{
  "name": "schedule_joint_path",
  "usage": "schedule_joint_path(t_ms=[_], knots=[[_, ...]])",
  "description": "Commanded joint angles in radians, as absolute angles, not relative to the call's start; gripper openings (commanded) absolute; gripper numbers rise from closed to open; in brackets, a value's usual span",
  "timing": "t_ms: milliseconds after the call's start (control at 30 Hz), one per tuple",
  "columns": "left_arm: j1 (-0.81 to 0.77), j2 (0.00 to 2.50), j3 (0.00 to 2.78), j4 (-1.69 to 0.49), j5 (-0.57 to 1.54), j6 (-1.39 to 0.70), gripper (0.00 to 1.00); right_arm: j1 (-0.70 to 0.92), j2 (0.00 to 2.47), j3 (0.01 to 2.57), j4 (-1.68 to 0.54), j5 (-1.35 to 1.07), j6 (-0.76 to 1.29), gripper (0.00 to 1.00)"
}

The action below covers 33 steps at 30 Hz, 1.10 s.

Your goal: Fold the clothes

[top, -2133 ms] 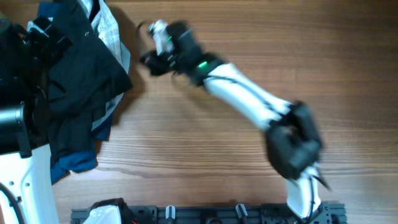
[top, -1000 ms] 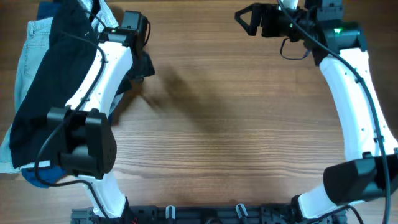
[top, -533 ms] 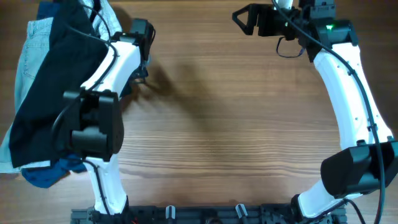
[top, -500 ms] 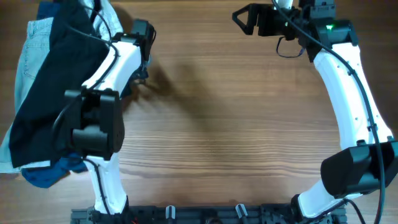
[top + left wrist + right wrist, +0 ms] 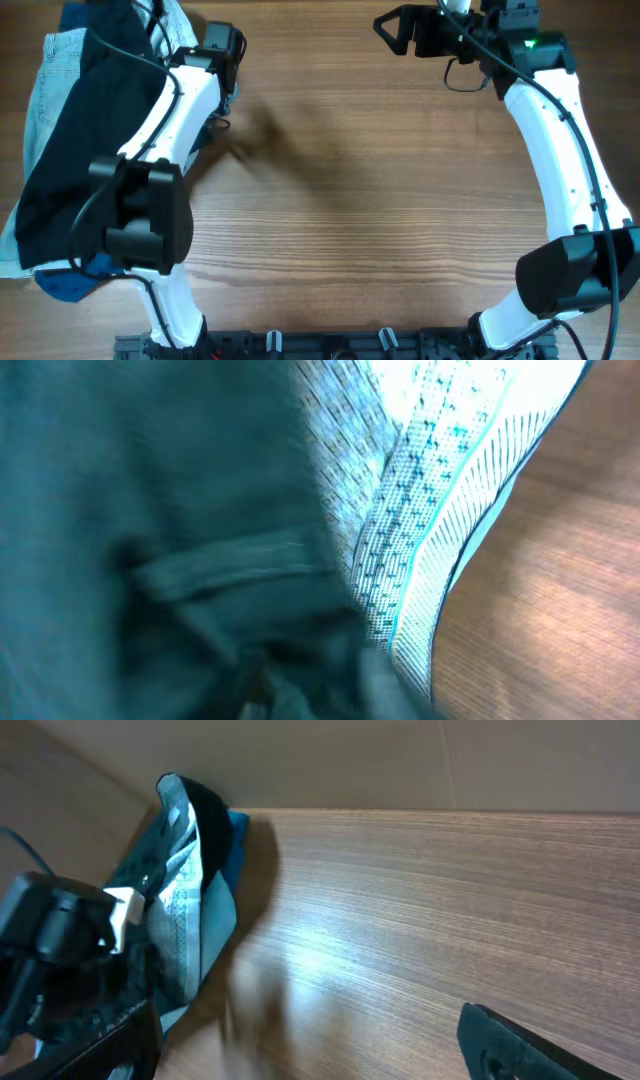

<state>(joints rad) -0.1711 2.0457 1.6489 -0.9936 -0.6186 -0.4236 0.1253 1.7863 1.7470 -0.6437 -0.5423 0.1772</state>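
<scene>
The clothes (image 5: 70,160) lie heaped at the left edge of the tabletop (image 5: 380,220); the left gripper (image 5: 222,85) sits against them, its opening impossible to tell; the right gripper (image 5: 393,28) hovers wide, well apart.

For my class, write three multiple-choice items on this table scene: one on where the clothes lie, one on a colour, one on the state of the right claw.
1. Where is the clothes pile?
A. at the left side of the table
B. in the middle
C. at the right side

2. What colour is the top garment?
A. red
B. black
C. yellow

3. The right claw is:
A. shut on a sock
B. shut on a towel
C. open and empty

Answers:
1 A, the pile lies along the left edge.
2 B, the top garment lies black over the light-blue denim shorts.
3 C, its fingers stand apart above bare wood, with nothing between them.
</scene>
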Motion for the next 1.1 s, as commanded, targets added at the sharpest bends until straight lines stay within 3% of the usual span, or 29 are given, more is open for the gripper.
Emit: schedule_joint_path(t_ms=[0, 233, 400, 567, 633, 700, 767, 833, 900, 967, 1067], knots=[[-0.173, 2.043, 1.652, -0.984, -0.559, -0.422, 0.59, 0.124, 1.810, 1.740, -0.645, -0.559, 0.159, 0.95], [-0.173, 2.099, 1.652, -0.992, -0.551, -0.343, 0.81, 0.124, 1.810, 1.740, -0.645, -0.558, 0.157, 0.96], [-0.173, 2.149, 1.652, -1.020, -0.551, -0.283, 0.83, 0.124, 1.810, 1.740, -0.644, -0.559, 0.157, 0.96], [-0.173, 2.169, 1.652, -1.039, -0.559, -0.242, 0.79, 0.124, 1.810, 1.740, -0.645, -0.559, 0.157, 0.96], [-0.173, 2.172, 1.652, -1.053, -0.562, -0.239, 0.61, 0.124, 1.810, 1.740, -0.645, -0.559, 0.157, 0.96], [-0.173, 2.173, 1.652, -1.077, -0.569, -0.238, 0.51, 0.124, 1.810, 1.740, -0.646, -0.559, 0.157, 0.96], [-0.173, 2.173, 1.652, -1.098, -0.588, -0.234, 0.52, 0.124, 1.810, 1.740, -0.646, -0.563, 0.158, 0.96], [-0.173, 2.173, 1.652, -1.104, -0.606, -0.208, 0.69, 0.124, 1.810, 1.740, -0.646, -0.564, 0.157, 0.96], [-0.173, 2.173, 1.652, -1.100, -0.619, -0.208, 0.76, 0.124, 1.810, 1.740, -0.645, -0.575, 0.157, 0.96], [-0.173, 2.174, 1.652, -1.100, -0.619, -0.208, 0.65, 0.124, 1.810, 1.740, -0.645, -0.577, 0.157, 0.96], [-0.172, 2.190, 1.652, -1.100, -0.619, -0.208, 0.62, 0.124, 1.810, 1.740, -0.646, -0.577, 0.157, 0.96]])
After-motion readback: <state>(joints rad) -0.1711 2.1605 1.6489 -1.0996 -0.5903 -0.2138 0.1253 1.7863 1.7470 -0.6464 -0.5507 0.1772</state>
